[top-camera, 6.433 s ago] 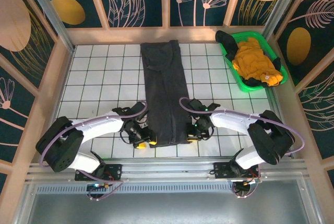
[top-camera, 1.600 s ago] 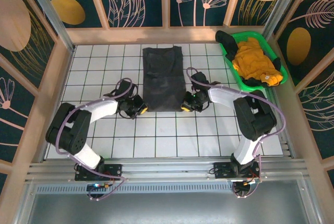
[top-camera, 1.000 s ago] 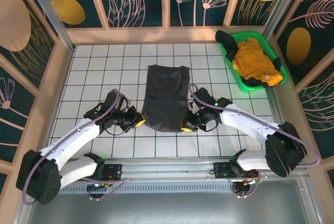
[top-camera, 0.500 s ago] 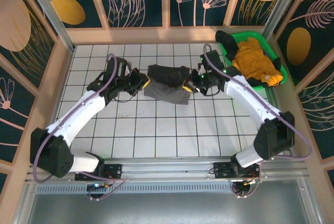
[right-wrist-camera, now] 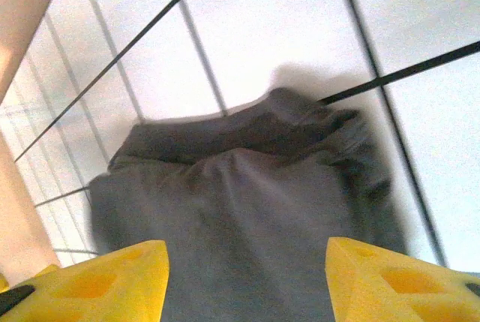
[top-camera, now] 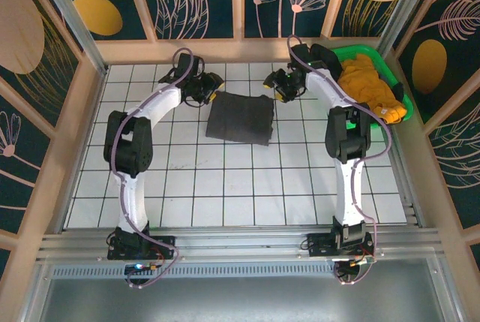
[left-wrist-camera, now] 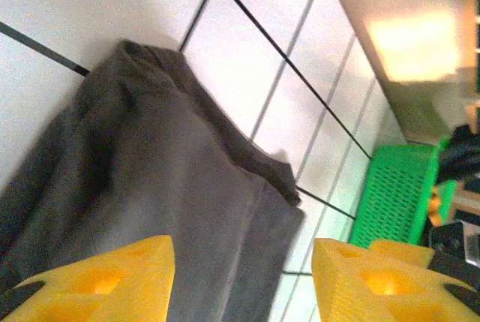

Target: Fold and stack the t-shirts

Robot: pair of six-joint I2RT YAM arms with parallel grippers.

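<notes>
The dark charcoal t-shirt (top-camera: 240, 118) lies folded into a small rectangle on the white tiled table, toward the back. My left gripper (top-camera: 209, 89) hovers open by its far left corner. My right gripper (top-camera: 275, 86) stands open by the far right corner. In the left wrist view the grey cloth (left-wrist-camera: 150, 187) lies flat beyond the open gripper (left-wrist-camera: 244, 277), with nothing between the yellow fingers. In the right wrist view the rumpled shirt edge (right-wrist-camera: 247, 202) lies beyond the open gripper (right-wrist-camera: 247, 281). The mustard yellow t-shirt (top-camera: 366, 85) is bunched in the tray.
A green plastic tray (top-camera: 339, 112) sits at the back right corner, also holding a dark cloth (top-camera: 324, 55); its wall (left-wrist-camera: 394, 194) shows in the left wrist view. A wooden wall runs close behind both grippers. The near tiles are bare.
Both grippers carried the shirt's near hem up and toward the back wall, folding it over itself, then opened and let the cloth go.
</notes>
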